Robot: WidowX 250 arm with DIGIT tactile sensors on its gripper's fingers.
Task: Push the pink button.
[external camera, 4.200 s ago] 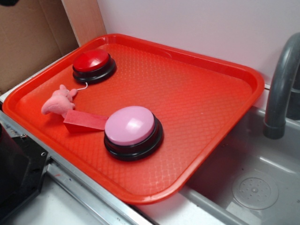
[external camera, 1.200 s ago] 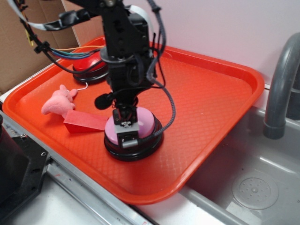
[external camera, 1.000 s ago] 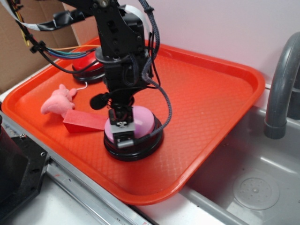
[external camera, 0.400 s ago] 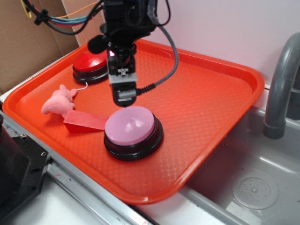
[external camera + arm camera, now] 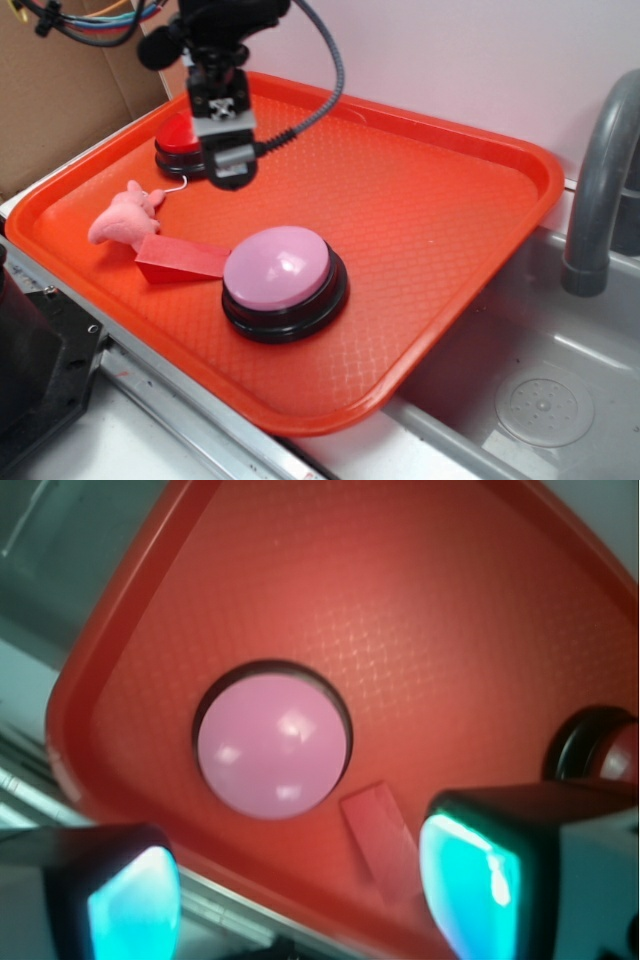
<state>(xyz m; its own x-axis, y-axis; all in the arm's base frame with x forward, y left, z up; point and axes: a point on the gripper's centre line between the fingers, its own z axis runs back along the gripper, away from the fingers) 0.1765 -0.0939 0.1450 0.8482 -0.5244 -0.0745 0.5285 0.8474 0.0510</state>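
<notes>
While hand (image 5: 228, 172) hovers, pink button (image 5: 277, 266) sits below.

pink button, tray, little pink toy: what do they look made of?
Pink button: likely hard plastic, a smooth glossy pale dome with sharp highlights on a shiny black base.
Tray: probably moulded plastic, red, with a fine diamond texture on the floor and a smooth rolled rim.
Pink toy: looks like plush fabric, matte and fuzzy with soft outlines and a thin white string.
</notes>
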